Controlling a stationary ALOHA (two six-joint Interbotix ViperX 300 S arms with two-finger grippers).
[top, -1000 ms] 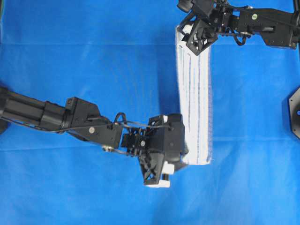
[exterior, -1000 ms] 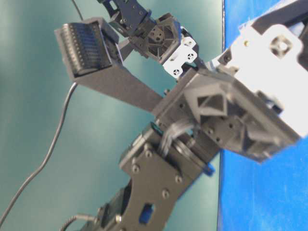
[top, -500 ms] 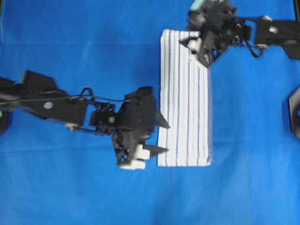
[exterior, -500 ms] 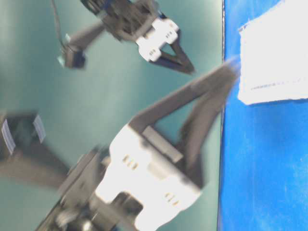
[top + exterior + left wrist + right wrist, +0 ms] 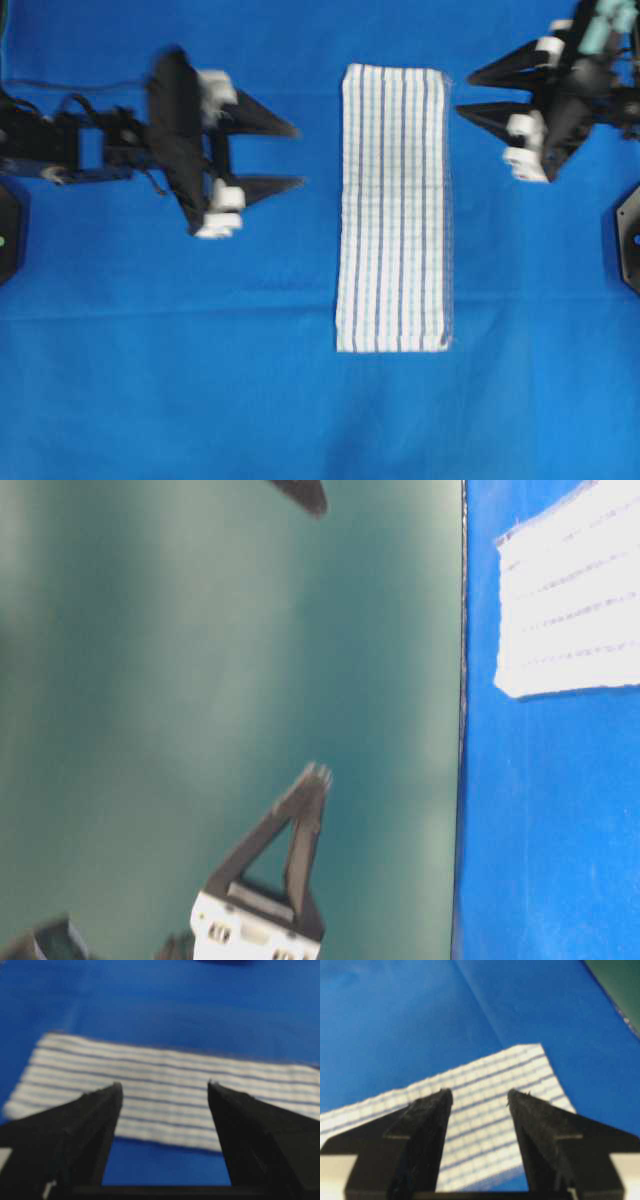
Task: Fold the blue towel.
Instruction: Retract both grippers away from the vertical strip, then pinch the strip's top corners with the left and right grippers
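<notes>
Blue towel lies flat as a narrow folded strip on the blue sheet over the tabletop, long axis near-to-far, stripes along it. Left claw to its left, right claw to its right at the far end. Both are wide, empty, clear of the cloth, tips pointing at it.

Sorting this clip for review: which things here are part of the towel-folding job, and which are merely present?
Part of the job:
blue towel, folded into a long strip, lying flat
left gripper, open, empty
right gripper, open, empty

Merely present:
solid-blue sheet underneath
black mount at the right edge
</notes>
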